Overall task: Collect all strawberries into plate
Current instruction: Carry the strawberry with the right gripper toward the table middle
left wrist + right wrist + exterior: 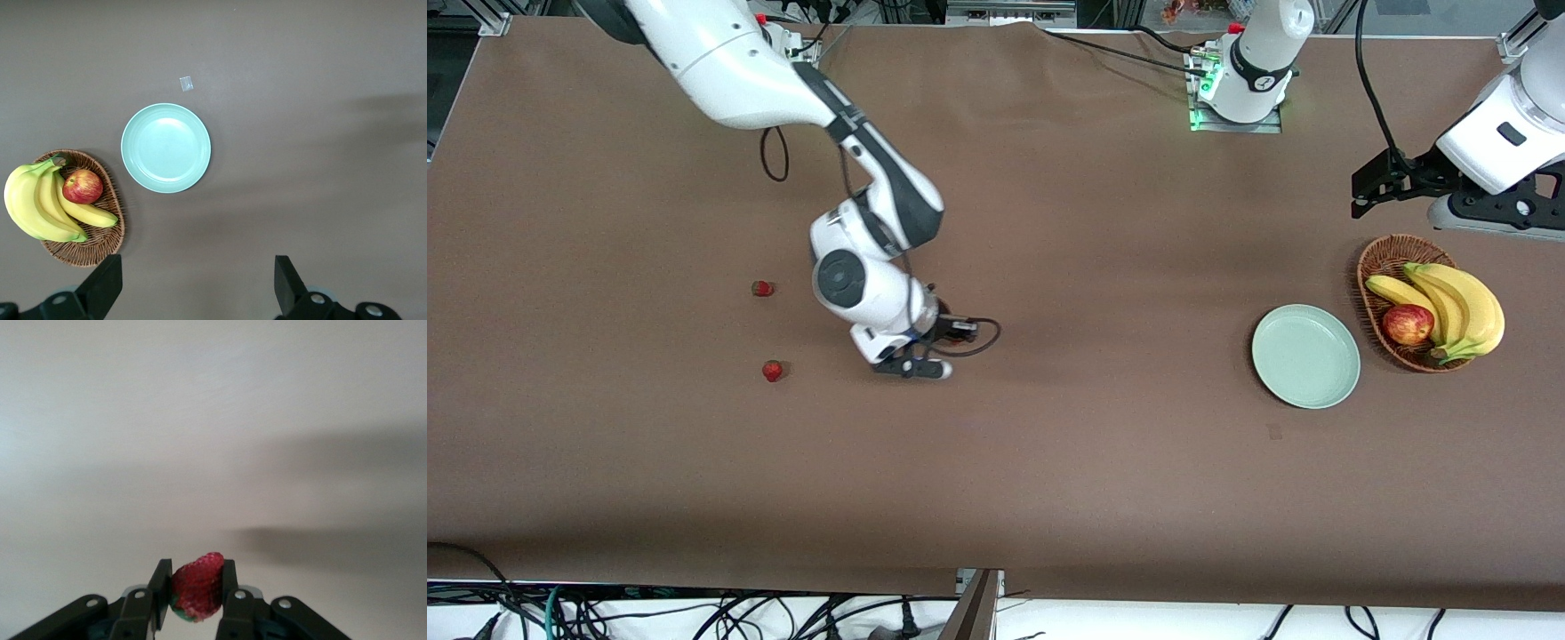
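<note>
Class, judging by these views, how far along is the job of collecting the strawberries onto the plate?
Done: nothing; the plate holds no berries. In hand: the right tool grips one strawberry. Left: two strawberries on the table. The left tool waits, open.

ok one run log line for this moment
right gripper: shut on strawberry, over bare table | left gripper: open, waiting over basket end | plate: no berries | two strawberries on table
</note>
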